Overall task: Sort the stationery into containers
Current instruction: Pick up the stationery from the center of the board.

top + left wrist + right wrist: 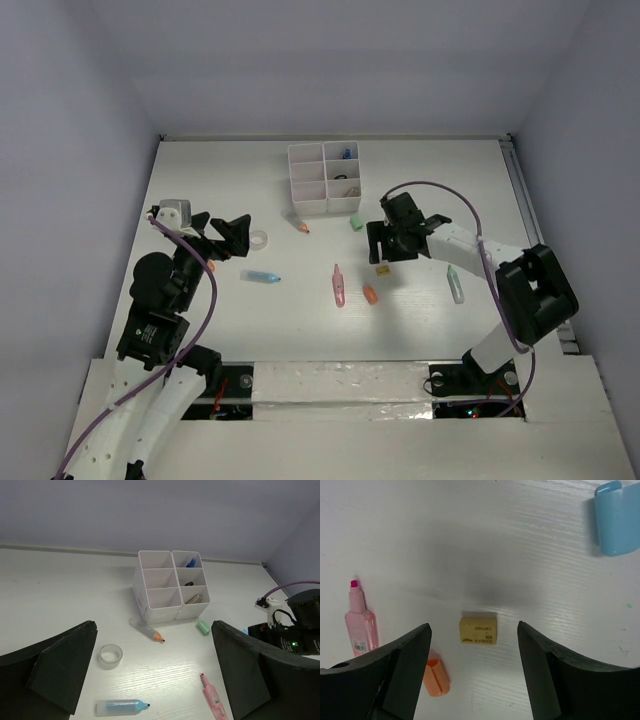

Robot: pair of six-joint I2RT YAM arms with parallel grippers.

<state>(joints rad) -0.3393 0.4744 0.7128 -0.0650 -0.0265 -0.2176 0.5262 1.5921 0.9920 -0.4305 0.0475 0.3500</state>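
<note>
tan eraser [478,628] on bench [470,540]: likely light, rubbery, grippy; pinch across its ends. right fingers [405,665] wide astride it; left fingers [60,665] wide, empty.

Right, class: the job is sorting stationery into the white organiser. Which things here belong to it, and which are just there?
Belong to the job: white organiser, tan eraser, orange bit, pink marker, light-blue marker, pale-green marker, green eraser, tape roll.

Just there: purple cable, table.
</note>
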